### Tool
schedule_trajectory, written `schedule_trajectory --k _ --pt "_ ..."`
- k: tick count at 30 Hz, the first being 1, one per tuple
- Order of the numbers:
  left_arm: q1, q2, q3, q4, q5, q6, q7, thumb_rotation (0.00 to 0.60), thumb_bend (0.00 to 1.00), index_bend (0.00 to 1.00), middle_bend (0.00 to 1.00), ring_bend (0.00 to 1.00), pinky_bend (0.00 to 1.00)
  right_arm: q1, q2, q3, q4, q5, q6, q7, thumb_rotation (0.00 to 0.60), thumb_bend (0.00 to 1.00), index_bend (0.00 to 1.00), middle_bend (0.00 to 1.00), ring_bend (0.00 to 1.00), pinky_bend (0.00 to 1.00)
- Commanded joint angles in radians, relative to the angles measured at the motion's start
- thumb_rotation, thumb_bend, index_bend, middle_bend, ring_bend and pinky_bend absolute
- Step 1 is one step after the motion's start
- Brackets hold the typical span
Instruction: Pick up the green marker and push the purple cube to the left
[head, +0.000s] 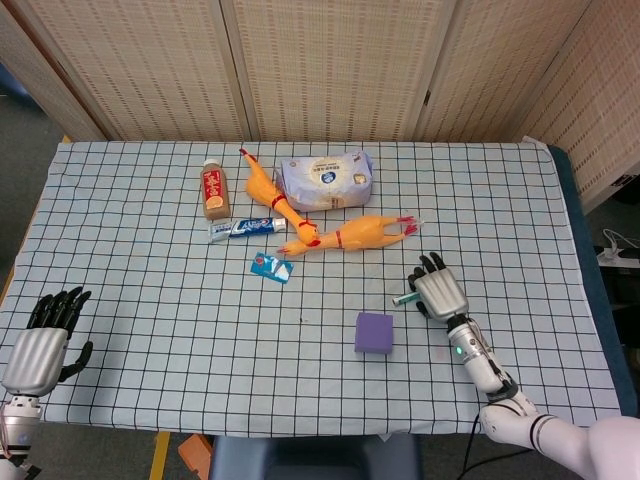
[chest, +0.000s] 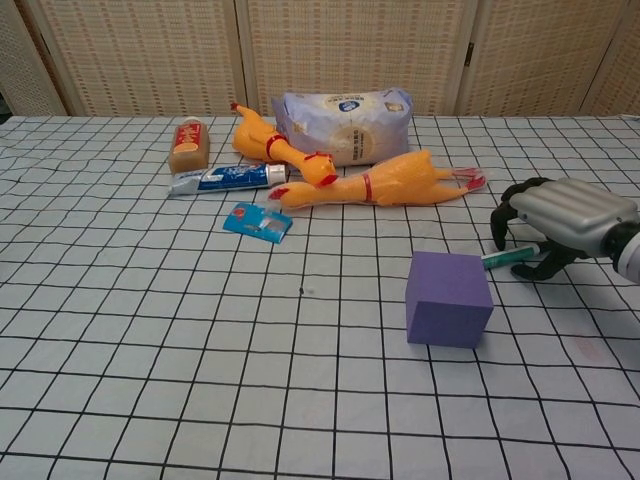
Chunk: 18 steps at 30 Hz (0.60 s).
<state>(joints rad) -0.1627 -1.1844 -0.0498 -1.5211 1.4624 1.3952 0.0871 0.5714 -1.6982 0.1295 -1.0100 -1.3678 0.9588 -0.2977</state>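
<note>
Where tablecloth (head: 150, 260) spreads, woven screens (head: 330, 60) behind

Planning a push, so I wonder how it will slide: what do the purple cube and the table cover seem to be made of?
Purple cube: probably foam or soft plastic; matte, uniform colour, slightly rounded edges, no shine. Table cover: likely woven cloth; dull printed grid with faint wavy lines.

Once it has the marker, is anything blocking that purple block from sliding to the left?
Nothing visible does. Left of the purple cube the checked cloth lies bare; the small blue packet and the rubber chickens sit further back, off that line.
</note>
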Motion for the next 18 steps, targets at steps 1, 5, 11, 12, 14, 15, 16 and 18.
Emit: schedule_trajectory --k 1,5,11,12,14,15,16,18 --pt "0.0 0.001 0.0 0.0 -0.001 0.001 -0.001 0.6 0.44 0.0 0.0 0.0 0.05 0.002 -0.003 -0.001 0.0 0.005 -0.002 -0.002 0.6 0.24 0.48 0.35 0.11 0.11" --pt "0.001 0.002 -0.001 -0.002 -0.003 0.002 0.0 0.6 0.44 0.0 0.0 0.0 0.05 0.005 -0.006 -0.003 0.0 0.012 -0.005 -0.009 0.6 0.24 0.48 0.35 0.11 0.11" --pt "0.001 0.003 -0.001 -0.004 -0.01 0.001 0.001 0.6 0.44 0.0 0.0 0.0 0.05 0.004 -0.01 -0.01 -0.003 0.013 0.008 -0.022 0.6 0.25 0.53 0.38 0.14 0.13" --pt "0.001 0.004 -0.001 -0.005 -0.01 0.0 0.002 0.6 0.44 0.0 0.0 0.0 0.05 0.004 -0.01 -0.011 -0.004 0.012 0.012 -0.024 0.6 0.25 0.55 0.39 0.15 0.13" --pt "0.001 0.004 0.0 -0.007 -0.009 0.0 0.002 0.6 0.44 0.0 0.0 0.0 0.05 0.002 -0.011 -0.013 -0.002 0.01 0.022 -0.032 0.6 0.26 0.62 0.45 0.2 0.17" --pt "0.001 0.005 0.0 -0.007 -0.008 0.001 0.002 0.6 0.44 0.0 0.0 0.0 0.05 0.001 -0.011 -0.015 -0.002 0.011 0.024 -0.036 0.6 0.27 0.65 0.47 0.21 0.18" --pt "0.001 0.005 0.001 -0.007 -0.008 0.001 0.003 0.6 0.44 0.0 0.0 0.0 0.05 0.0 -0.011 -0.016 -0.003 0.012 0.026 -0.041 0.6 0.27 0.67 0.49 0.22 0.18" --pt "0.002 0.005 0.001 -0.007 -0.009 0.002 0.005 0.6 0.44 0.0 0.0 0.0 0.05 -0.002 -0.011 -0.019 -0.003 0.016 0.025 -0.053 0.6 0.27 0.7 0.51 0.24 0.2"
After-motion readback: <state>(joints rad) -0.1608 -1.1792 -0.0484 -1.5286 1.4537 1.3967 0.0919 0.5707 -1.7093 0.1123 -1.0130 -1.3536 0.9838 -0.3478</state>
